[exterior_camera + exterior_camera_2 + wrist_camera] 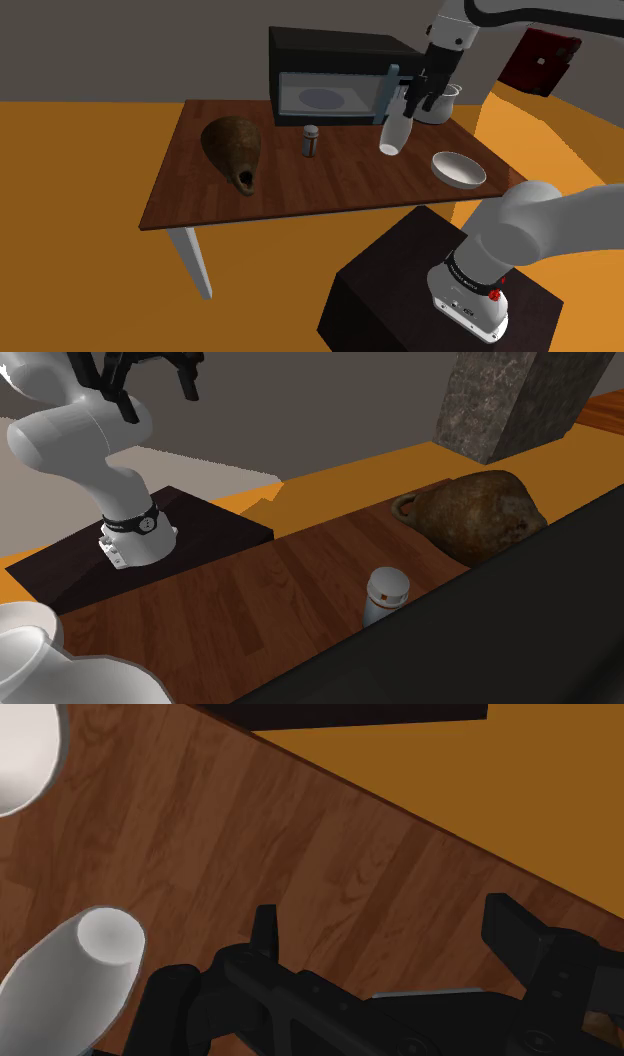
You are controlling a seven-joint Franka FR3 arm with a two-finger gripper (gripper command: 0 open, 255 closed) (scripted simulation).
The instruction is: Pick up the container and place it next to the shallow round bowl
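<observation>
The container is a small jar point(310, 141) with a pale cap, upright on the wooden table point(300, 190) in front of the microwave; it also shows as jar point(385, 595). The shallow round white bowl point(459, 170) sits near the table's corner at the shoulder view's right. My gripper point(425, 92) hangs open above the table, well to the right of the jar in the shoulder view, with nothing in it. From the wrist, the gripper point(385, 929) has bare wood between its spread fingers point(263, 932). In the second exterior view the gripper point(155, 382) is high above the stand.
A tall white vase point(394, 136) lies on its side just below the gripper, also seen as vase point(90, 959). A brown jug point(232, 152) lies on its side at the shoulder view's left. A black microwave point(335, 80) lines the back edge, a pale cup point(441, 103) beside it. The dark stand point(400, 290) abuts the table.
</observation>
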